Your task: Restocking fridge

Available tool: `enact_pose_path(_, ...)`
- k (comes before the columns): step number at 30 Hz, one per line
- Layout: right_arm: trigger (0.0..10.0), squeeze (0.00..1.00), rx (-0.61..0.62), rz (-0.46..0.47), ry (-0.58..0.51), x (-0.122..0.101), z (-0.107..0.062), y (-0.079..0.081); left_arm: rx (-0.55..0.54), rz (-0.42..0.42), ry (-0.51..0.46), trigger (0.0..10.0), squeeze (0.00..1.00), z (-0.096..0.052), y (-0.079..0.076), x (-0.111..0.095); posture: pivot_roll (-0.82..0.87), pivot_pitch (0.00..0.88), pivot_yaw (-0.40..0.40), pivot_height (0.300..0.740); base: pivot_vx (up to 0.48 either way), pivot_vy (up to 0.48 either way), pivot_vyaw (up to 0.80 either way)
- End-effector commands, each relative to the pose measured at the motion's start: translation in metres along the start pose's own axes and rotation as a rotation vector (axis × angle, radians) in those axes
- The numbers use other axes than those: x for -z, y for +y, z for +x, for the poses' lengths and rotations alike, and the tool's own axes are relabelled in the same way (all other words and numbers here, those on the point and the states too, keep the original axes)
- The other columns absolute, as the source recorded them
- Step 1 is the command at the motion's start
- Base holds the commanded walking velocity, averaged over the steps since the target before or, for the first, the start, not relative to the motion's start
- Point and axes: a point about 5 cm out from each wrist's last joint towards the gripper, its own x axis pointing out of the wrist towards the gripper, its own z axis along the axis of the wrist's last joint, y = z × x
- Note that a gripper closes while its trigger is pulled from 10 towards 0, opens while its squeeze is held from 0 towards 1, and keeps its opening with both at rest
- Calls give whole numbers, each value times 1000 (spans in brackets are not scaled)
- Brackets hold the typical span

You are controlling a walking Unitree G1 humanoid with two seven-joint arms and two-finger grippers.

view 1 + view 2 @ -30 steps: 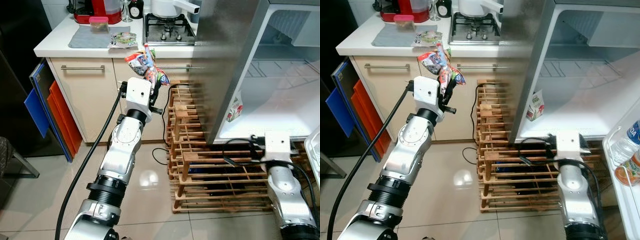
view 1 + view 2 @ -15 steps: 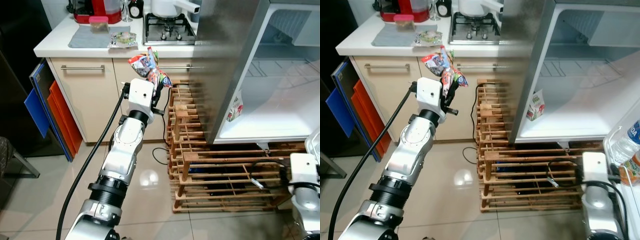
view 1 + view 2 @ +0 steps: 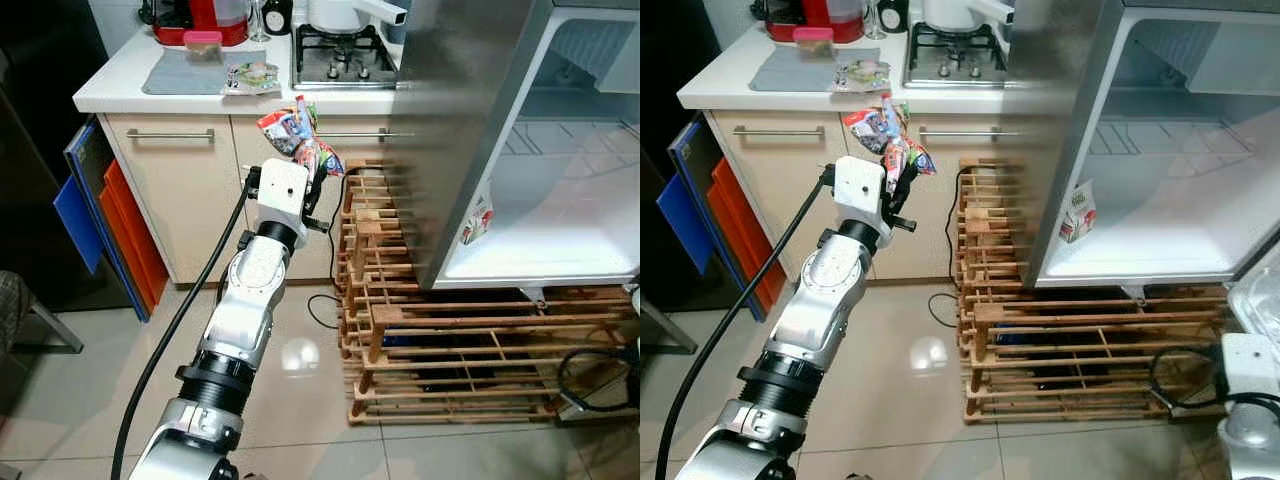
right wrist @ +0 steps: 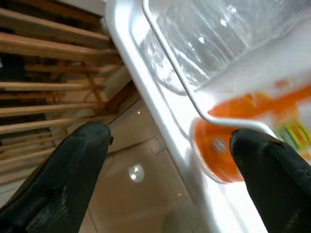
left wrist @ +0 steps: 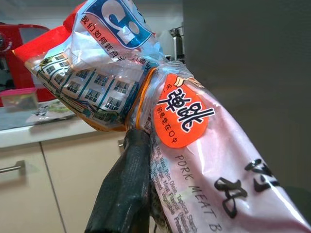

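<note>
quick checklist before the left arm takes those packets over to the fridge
1. Grip: left gripper jaws shut on the snack packets, ok.
2. Fridge open: fridge interior exposed, door swung aside, ok.
3. Shelf space: bottom shelf bare apart from a small carton near its edge, ok.
4. Path: wooden rack stands below the fridge, under the route, ok.
5. Right gripper: jaws open beside the door bottles, out of the way, ok.
6. Packets bundled securely: cannot tell.
</note>
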Motion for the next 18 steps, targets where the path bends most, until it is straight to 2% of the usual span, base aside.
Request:
enact_pose_path(1, 10000, 0, -12, 50, -59, -15, 1, 8, 5, 10, -14, 10000, 0, 2, -1, -4, -180, 0, 17, 740, 0, 0, 0)
enact_pose_path(2, 10000, 0, -12, 50, -59, -15, 1, 8, 5, 10, -14, 10000, 0, 2, -1, -4, -180, 0, 17, 740, 0, 0, 0)
enact_pose_path(3, 10000, 0, -52, 91, -104, -25, -1, 18, 5, 11, -13, 10000, 0, 2, -1, -4, -180, 0, 17, 740, 0, 0, 0)
enact_pose_path(4, 10000, 0, -133, 169, -204, -47, -8, 37, 5, 14, -10, 10000, 0, 1, -1, -3, -180, 0, 17, 740, 0, 0, 0)
enact_pose_path(5, 10000, 0, -133, 169, -204, -47, -8, 37, 5, 14, -10, 10000, 0, 1, -1, -3, -180, 0, 17, 740, 0, 0, 0)
enact_pose_path(7, 10000, 0, -262, 288, -359, -83, -26, 65, 5, 21, -2, 10000, 0, 0, -1, 0, -180, 0, 17, 740, 0, 0, 0)
enact_pose_path(8, 10000, 0, -262, 288, -359, -83, -26, 65, 5, 21, -2, 10000, 0, 0, -1, 0, -180, 0, 17, 740, 0, 0, 0)
enact_pose_path(9, 10000, 0, -324, 373, -426, -102, -37, 77, 16, 46, -1, 10000, 0, -2, -1, 2, -170, 0, 16, 740, 0, 0, 0)
enact_pose_path(10, 10000, 0, -359, 446, -460, -114, -45, 82, 26, 82, -12, 10000, 0, -4, 1, 2, -169, 0, 20, 740, 0, 0, 0)
enact_pose_path(12, 10000, 0, -408, 624, -468, -134, -54, 86, 42, 142, -13, 10000, 0, -11, 4, 5, -167, 0, 21, 740, 0, 0, 0)
enact_pose_path(13, 10000, 0, -413, 715, -474, -147, -58, 86, 38, 129, 16, 10000, 0, -16, 7, 11, -167, 0, 21, 740, 0, 0, 0)
enact_pose_path(15, 10000, 0, -422, 728, -519, -162, -63, 85, 26, 97, 44, 10000, 0, -19, 11, 16, -145, 0, 13, 740, 0, 0, 0)
enact_pose_path(18, 10000, 0, -458, 711, -651, -193, -74, 83, -11, 119, 77, 10000, 0, -25, 20, 23, -121, 0, 5, 740, 0, 0, 0)
